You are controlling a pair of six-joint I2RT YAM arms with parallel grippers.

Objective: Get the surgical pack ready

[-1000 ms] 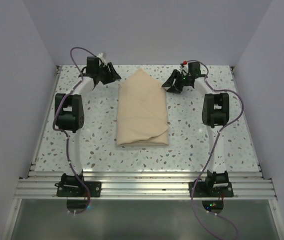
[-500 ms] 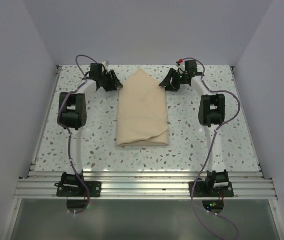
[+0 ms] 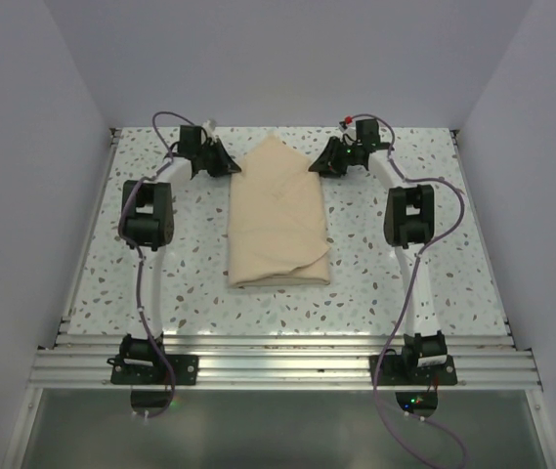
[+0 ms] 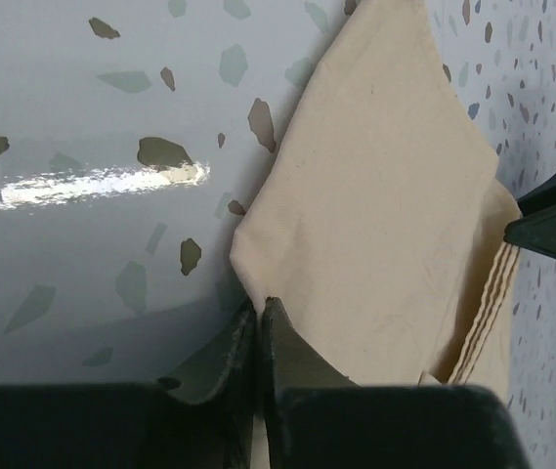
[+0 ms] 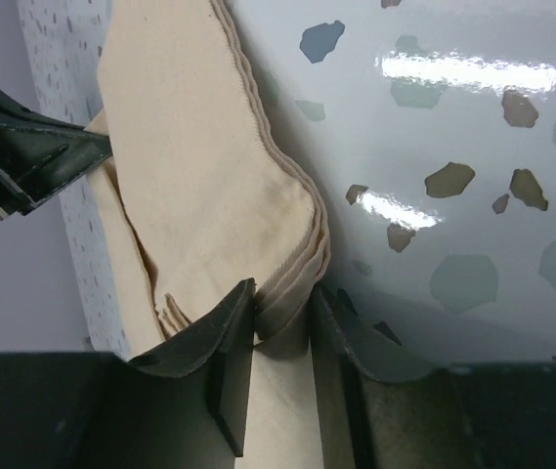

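Left gripper (image 3: 227,166) and right gripper (image 3: 319,164) have both edged inward over the last second, closing at the far corners of the surgical pack (image 3: 278,220). It lies as a long folded bundle in the middle of the speckled table (image 3: 199,283).

The right claw pinches the stacked cloth edge. The left one is pressed nearly together at its corner, and I can't tell whether cloth is caught. I'd guess the far point gets folded next.

Purple cables (image 3: 175,119) loop nearby, off the cloth.
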